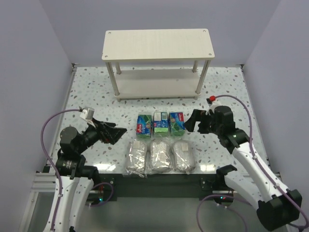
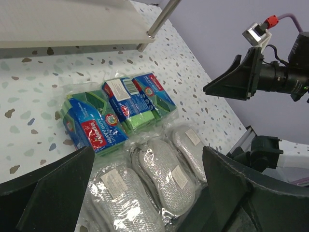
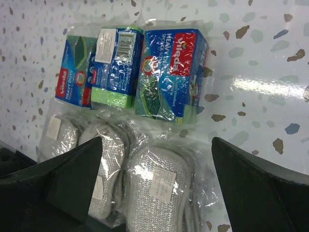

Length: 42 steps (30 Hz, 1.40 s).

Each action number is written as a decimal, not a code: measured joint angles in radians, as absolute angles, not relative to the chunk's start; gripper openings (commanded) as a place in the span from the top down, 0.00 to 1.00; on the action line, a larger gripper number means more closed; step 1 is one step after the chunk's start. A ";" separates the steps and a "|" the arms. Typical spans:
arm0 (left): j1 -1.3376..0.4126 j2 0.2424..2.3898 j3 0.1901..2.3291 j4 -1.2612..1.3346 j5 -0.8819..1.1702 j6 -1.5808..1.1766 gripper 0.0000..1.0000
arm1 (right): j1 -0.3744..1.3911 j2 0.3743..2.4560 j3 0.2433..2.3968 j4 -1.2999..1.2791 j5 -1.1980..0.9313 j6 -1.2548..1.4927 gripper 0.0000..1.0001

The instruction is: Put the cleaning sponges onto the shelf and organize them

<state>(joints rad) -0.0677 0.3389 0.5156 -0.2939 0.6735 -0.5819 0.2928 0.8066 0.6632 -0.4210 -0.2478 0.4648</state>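
Three green-and-blue sponge packs (image 1: 160, 123) stand in a row mid-table; they also show in the left wrist view (image 2: 116, 111) and the right wrist view (image 3: 135, 67). Three grey oval bundles in clear wrap (image 1: 160, 156) lie in a row just in front of them, and show in the wrist views (image 2: 164, 174) (image 3: 154, 188). The cream two-tier shelf (image 1: 158, 43) stands at the back, both tiers bare. My left gripper (image 1: 117, 134) is open and empty, left of the packs. My right gripper (image 1: 191, 120) is open and empty, right of the packs.
The speckled table (image 1: 96, 96) is walled by pale panels on the left, back and right. The shelf's round legs (image 1: 114, 79) stand on the table's far half. The table's front edge (image 1: 159, 176) runs just in front of the bundles.
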 measured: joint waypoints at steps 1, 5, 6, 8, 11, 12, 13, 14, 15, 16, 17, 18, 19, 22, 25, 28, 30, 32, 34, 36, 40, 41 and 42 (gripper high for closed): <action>-0.068 0.340 0.509 -0.293 0.673 -0.582 0.00 | 0.326 0.840 0.673 -0.415 -0.213 0.462 0.03; -0.068 0.368 0.497 -0.290 0.673 -0.583 0.00 | 0.431 1.001 0.720 -0.377 -0.087 0.455 0.04; -0.068 0.379 0.497 -0.289 0.673 -0.583 0.00 | 0.450 1.039 0.729 -0.368 -0.059 0.452 0.04; -0.068 0.393 0.495 -0.287 0.673 -0.583 0.00 | 0.490 1.100 0.740 -0.350 -0.006 0.450 0.02; -0.068 0.396 0.495 -0.287 0.671 -0.583 0.00 | 0.574 1.170 0.762 -0.342 0.101 0.441 0.01; -0.068 0.394 0.495 -0.287 0.668 -0.583 0.00 | 0.605 1.195 0.779 -0.343 0.141 0.436 0.01; -0.068 0.391 0.493 -0.287 0.667 -0.582 0.00 | 0.629 1.219 0.796 -0.342 0.170 0.433 0.01; -0.068 0.387 0.492 -0.287 0.665 -0.583 0.00 | 0.648 1.236 0.810 -0.342 0.196 0.430 0.01; -0.068 0.383 0.489 -0.287 0.664 -0.583 0.00 | 0.665 1.256 0.827 -0.341 0.223 0.428 0.01; -0.068 0.378 0.486 -0.287 0.662 -0.583 0.00 | 0.675 1.272 0.839 -0.338 0.248 0.426 0.01; -0.068 0.375 0.484 -0.289 0.661 -0.583 0.00 | 0.696 1.285 0.848 -0.336 0.274 0.426 0.01; -0.068 0.373 0.481 -0.291 0.658 -0.582 0.00 | 0.707 1.297 0.854 -0.336 0.301 0.425 0.01; -0.068 0.371 0.479 -0.294 0.657 -0.582 0.00 | 0.719 1.308 0.859 -0.337 0.325 0.426 0.01; -0.068 0.371 0.477 -0.303 0.650 -0.582 0.00 | 0.743 1.348 0.868 -0.344 0.379 0.427 0.01; -0.068 0.369 0.476 -0.305 0.649 -0.582 0.00 | 0.759 1.380 0.868 -0.346 0.411 0.430 0.01; -0.068 0.365 0.476 -0.309 0.647 -0.582 0.00 | 0.768 1.408 0.868 -0.343 0.430 0.435 0.01; -0.068 0.361 0.476 -0.312 0.646 -0.582 0.00 | 0.769 1.423 0.868 -0.339 0.432 0.442 0.01; -0.068 0.356 0.476 -0.316 0.646 -0.582 0.00 | 0.771 1.436 0.867 -0.324 0.431 0.451 0.01; -0.068 0.347 0.474 -0.319 0.643 -0.582 0.00 | 0.772 1.449 0.862 -0.305 0.429 0.463 0.01; -0.068 0.339 0.470 -0.322 0.641 -0.582 0.00 | 0.772 1.470 0.860 -0.284 0.429 0.476 0.01; -0.068 0.333 0.460 -0.330 0.639 -0.581 0.00 | 0.772 1.517 0.848 -0.248 0.437 0.512 0.01; -0.068 0.332 0.460 -0.334 0.639 -0.581 0.00 | 0.772 1.524 0.841 -0.242 0.442 0.523 0.01; -0.068 0.331 0.460 -0.336 0.638 -0.581 0.00 | 0.772 1.529 0.832 -0.236 0.453 0.533 0.02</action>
<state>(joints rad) -0.0677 0.3309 0.4599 -0.3359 0.6384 -0.5812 0.7723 1.5291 0.8318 -0.2363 0.4534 0.5331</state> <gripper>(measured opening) 0.997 0.988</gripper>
